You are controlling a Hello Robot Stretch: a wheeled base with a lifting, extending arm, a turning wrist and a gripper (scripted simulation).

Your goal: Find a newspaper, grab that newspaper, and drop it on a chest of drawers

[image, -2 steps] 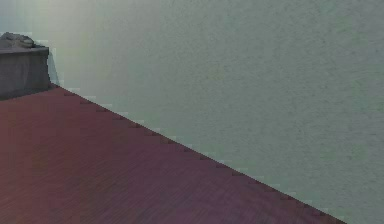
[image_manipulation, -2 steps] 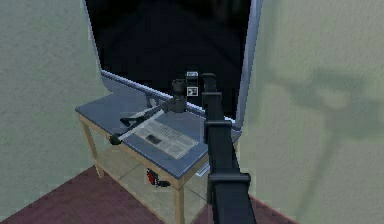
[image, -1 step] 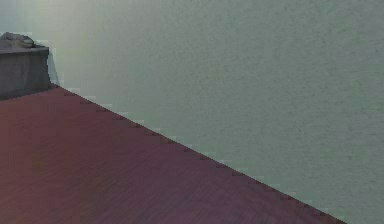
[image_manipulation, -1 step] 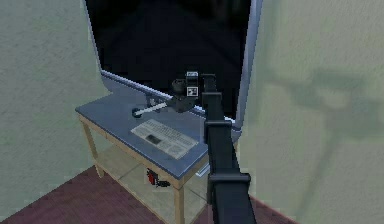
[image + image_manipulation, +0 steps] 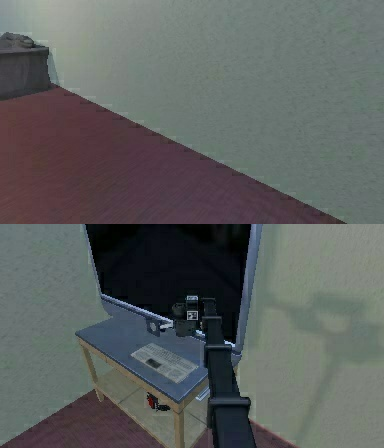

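A flat pale grey sheet with dark print, shaped like a folded newspaper (image 5: 165, 359), lies on the grey top of a small table (image 5: 110, 332) with light wooden legs in the arm side view. The arm rises from the bottom edge and ends over the table's back part. The gripper (image 5: 155, 324) stands there, farther back than the newspaper, with the table's rear edge and a frame behind it. I cannot tell whether it holds anything.
A large dark pane (image 5: 170, 264) with a pale frame fills the wall behind the table. A small red thing (image 5: 153, 404) lies on the lower shelf of the table. In the forward view, a grey boxy piece of furniture (image 5: 22, 68) stands at the far left on red-brown floor (image 5: 110, 170) along a pale wall.
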